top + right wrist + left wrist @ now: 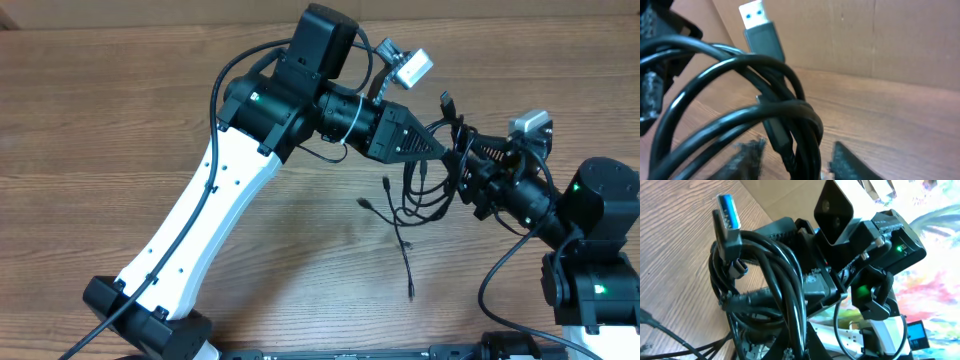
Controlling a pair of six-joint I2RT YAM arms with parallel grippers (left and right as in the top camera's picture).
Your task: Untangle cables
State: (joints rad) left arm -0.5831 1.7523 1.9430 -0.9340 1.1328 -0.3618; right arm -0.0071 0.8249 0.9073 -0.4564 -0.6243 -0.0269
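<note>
Your left end effector (pixel 441 148) pinches the cables (pixel 420 190) above the tabletop (pixel 100 120) (right end effector (pixel 463 165) straddles them; cannot tell if clamped).

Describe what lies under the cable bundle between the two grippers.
Under the cables, wooden table shows, with loose plug ends trailing onto it. The spot directly below the knot lies well below the left gripper and right gripper.
</note>
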